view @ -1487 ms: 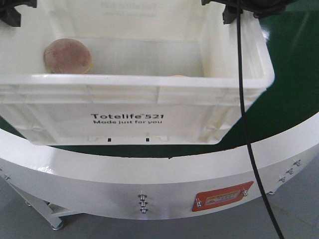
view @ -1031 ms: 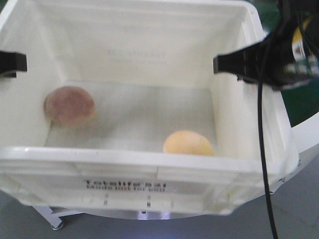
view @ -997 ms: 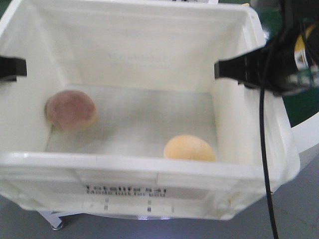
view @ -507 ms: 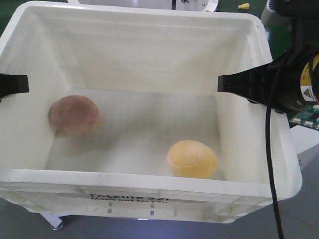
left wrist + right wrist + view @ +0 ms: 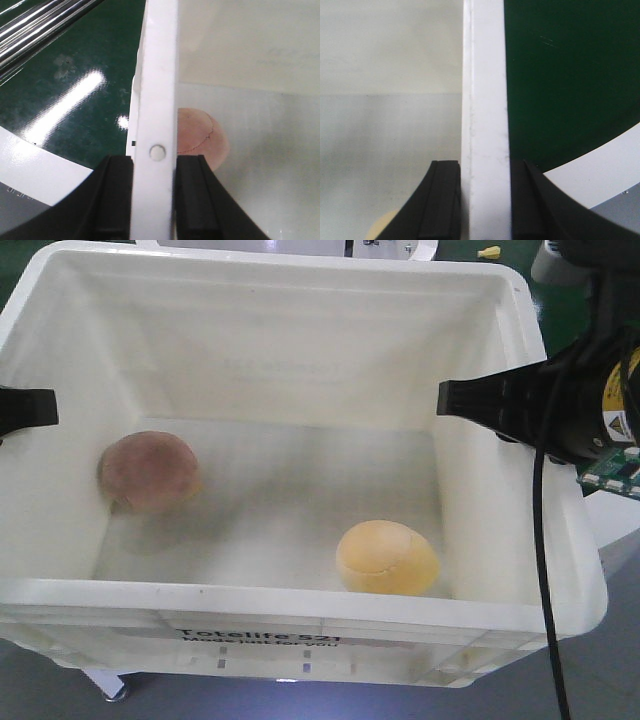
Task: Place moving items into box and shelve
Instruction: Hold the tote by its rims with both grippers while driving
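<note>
- Left claw point(image 5: 154, 167) pinches the nine-o'clock wall of the box point(image 5: 290, 265); right claw point(image 5: 485, 172) pinches the three-o'clock wall.
- Inside, pinkish-brown lump point(image 5: 148, 471) lies at nine o'clock, yellow-orange lump point(image 5: 386, 557) at five.

I count one box point(image 5: 300, 275). In it are two lumps: one pink lump point(image 5: 148, 470) and one yellow lump point(image 5: 387, 557). Two grippers: the left gripper point(image 5: 155, 167) and the right gripper point(image 5: 484, 172). One cable point(image 5: 545, 570). One tiny yellow bit point(image 5: 488, 252).

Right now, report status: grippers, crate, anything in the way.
Left gripper shut on left wall of white crate, right gripper shut on right wall. Pinkish-brown lump and yellow-orange lump both inside, apart. Black cable crosses crate's right corner.
</note>
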Available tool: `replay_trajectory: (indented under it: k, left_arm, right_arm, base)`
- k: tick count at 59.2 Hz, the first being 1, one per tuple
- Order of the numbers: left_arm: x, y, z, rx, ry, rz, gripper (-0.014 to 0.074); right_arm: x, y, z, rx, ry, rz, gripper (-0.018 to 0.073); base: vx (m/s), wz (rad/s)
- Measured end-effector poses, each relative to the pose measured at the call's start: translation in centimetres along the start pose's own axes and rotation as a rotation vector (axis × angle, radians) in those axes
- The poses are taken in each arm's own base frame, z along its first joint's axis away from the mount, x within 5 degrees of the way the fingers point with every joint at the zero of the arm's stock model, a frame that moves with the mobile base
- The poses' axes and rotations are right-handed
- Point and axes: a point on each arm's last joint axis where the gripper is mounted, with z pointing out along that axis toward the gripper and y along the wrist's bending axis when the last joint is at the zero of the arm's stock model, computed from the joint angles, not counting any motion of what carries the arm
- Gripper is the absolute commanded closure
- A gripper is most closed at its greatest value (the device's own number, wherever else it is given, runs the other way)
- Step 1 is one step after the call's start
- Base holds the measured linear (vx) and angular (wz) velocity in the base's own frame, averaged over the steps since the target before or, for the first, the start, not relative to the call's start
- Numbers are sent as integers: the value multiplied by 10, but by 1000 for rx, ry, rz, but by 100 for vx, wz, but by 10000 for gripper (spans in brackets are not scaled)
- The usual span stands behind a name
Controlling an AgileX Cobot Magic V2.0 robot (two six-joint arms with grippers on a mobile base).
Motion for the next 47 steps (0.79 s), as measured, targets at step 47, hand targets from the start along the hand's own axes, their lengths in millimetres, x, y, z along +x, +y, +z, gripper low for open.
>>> replay_trajectory:
  k: [47]
  left_arm:
    - [1,1,0,-6,14,-3,488]
  right_arm:
    - [0,1,0,-4,1,-1,571]
  base:
    - [0,0]
